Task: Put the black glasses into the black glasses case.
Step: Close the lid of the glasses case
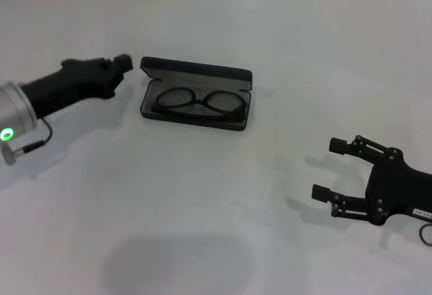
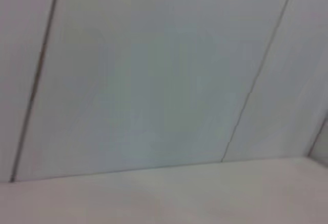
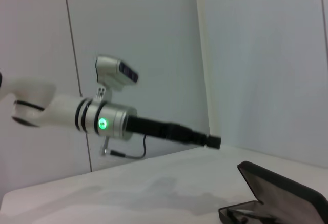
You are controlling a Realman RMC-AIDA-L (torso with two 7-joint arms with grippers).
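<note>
The black glasses case [image 1: 196,71] lies open at the table's middle, with its lid raised at the far side. The black glasses [image 1: 200,103] lie inside it on the grey lining, lenses side by side. My left gripper [image 1: 123,61] is shut and empty, with its tip just left of the lid's left end. My right gripper [image 1: 329,169] is open and empty, hovering above the table at the near right, well away from the case. In the right wrist view the case [image 3: 281,189] shows side-on and the left gripper [image 3: 213,142] hovers beside it. The left wrist view shows only wall and table.
The white table [image 1: 216,227] stretches wide around the case. A tiled wall [image 2: 154,80] runs along the back. The left arm's silver wrist with a green light [image 1: 8,133] and a thin cable lies at the left edge.
</note>
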